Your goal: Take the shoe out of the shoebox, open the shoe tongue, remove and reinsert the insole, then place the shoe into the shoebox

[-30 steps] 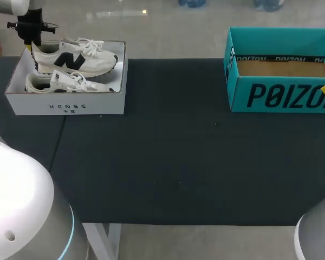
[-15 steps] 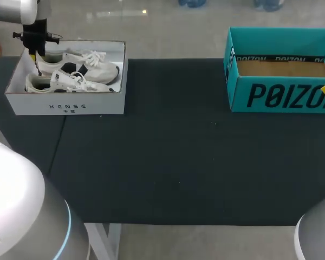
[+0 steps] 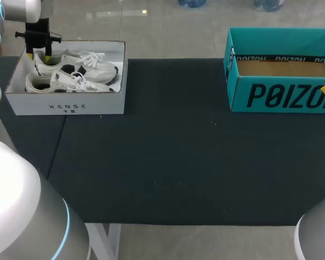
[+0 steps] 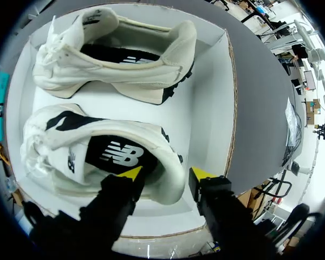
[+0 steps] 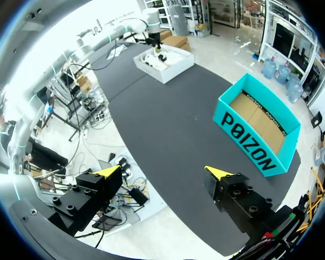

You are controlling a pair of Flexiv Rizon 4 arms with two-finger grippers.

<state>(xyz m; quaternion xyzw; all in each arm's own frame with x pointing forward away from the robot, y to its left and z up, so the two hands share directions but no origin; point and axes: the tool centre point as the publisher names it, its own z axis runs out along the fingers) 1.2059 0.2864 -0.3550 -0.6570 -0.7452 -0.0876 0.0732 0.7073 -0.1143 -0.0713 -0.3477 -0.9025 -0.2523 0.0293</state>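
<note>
Head view: a white box [image 3: 65,105] sits at the far left of the black table [image 3: 168,162], with two pale shoes lying side by side in it. The left gripper [image 3: 37,56] stands upright over the heel of the far shoe [image 3: 100,67]. A teal box [image 3: 281,95] stands open at the far right, well apart from the white one.

Left wrist view: the fingers are open on either side of the shoe's heel collar. One yellow tip is inside, on the black insole [image 4: 116,157], and the other is outside behind the heel. The shoe rests on the box floor, toe pointing left. The other shoe [image 4: 119,70] lies just beyond it, parallel.

Right wrist view: the right gripper [image 5: 162,170] hangs high above the table's near edge, fingers spread wide with nothing between them. The teal box is ahead of it, and the white box lies far beyond.
</note>
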